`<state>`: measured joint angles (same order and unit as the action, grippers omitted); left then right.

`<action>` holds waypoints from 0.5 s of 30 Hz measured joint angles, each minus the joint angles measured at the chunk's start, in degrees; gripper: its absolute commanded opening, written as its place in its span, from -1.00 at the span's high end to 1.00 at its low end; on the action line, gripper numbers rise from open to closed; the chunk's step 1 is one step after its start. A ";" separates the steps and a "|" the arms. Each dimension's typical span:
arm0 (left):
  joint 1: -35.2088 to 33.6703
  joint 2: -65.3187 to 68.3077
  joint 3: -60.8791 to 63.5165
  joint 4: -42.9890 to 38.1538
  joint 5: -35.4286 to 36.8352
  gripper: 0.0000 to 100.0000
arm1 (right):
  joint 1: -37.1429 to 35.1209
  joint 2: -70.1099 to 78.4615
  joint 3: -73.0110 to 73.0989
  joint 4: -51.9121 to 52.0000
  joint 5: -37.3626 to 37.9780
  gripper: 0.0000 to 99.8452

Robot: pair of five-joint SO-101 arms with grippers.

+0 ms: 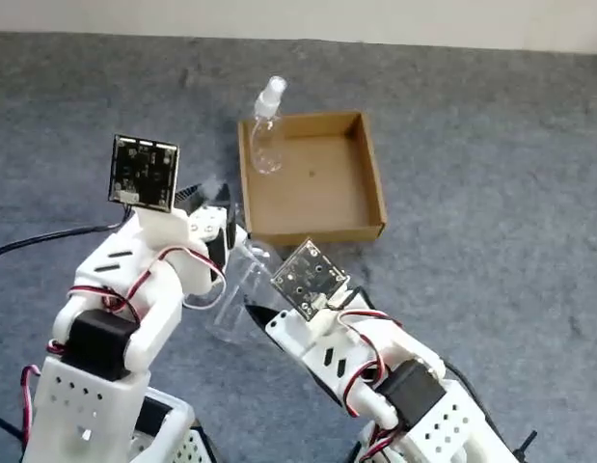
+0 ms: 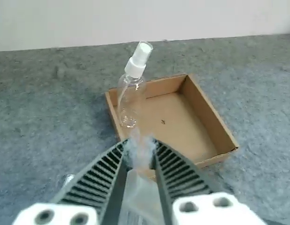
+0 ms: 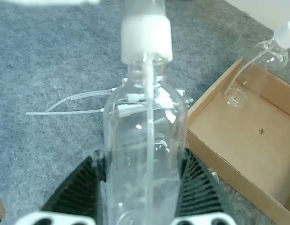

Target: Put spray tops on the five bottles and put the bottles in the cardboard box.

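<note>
A clear bottle (image 3: pixel 145 136) is held off the carpet between the two arms; my right gripper (image 3: pixel 142 161) is shut on its body. A white spray top (image 3: pixel 147 35) sits on its neck, with the dip tube running down inside. My left gripper (image 2: pixel 139 149) is shut on a thin clear piece, seen in the high view near the box's front left corner (image 1: pixel 219 220). Another bottle with a spray top (image 1: pixel 267 130) stands at the back left corner of the cardboard box (image 1: pixel 370 183), its base inside.
Loose spray tops with long thin tubes (image 3: pixel 70 105) lie on the grey carpet behind the held bottle. Inside the cardboard box (image 2: pixel 215 129) most of the floor is bare. Open carpet lies right of the box.
</note>
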<state>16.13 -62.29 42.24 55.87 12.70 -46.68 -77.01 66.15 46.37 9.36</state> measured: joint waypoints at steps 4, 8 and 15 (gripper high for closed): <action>2.29 -0.26 -0.09 -0.09 0.00 0.97 | -0.26 0.00 0.09 0.00 0.00 0.99; 5.89 -0.18 -0.09 -0.09 0.00 0.97 | -0.26 0.09 0.09 0.09 0.00 0.99; 6.68 -0.26 0.62 0.09 0.00 0.96 | -0.26 0.18 0.18 0.09 0.00 0.99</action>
<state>22.81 -62.55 42.86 55.96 12.70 -46.95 -76.84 66.33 46.46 9.36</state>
